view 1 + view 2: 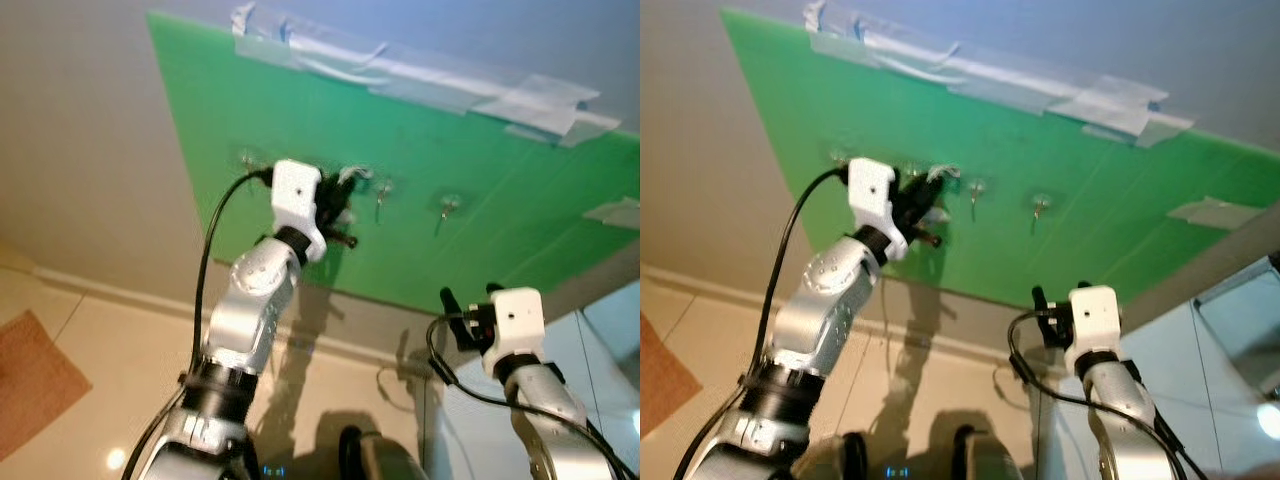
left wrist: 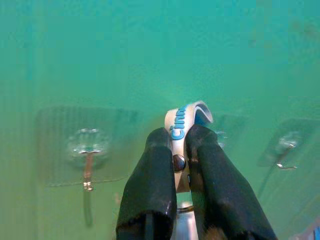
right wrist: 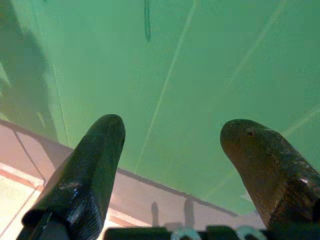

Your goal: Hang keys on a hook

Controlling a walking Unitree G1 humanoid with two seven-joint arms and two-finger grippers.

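Observation:
A green board is taped to the wall and carries a row of clear stick-on hooks. My left gripper is raised against the board between two hooks. It is shut on the keys' white tag with blue lettering, and a metal ring shows just below the fingers. The tag's tip sits close to the board; a third hook base is partly hidden behind it. My right gripper is held low below the board, open, with nothing between its fingers.
Strips of clear tape hold the board's top edge. A pale glass-fronted cabinet stands at the lower right beside my right arm. A brown mat lies on the tiled floor at the left.

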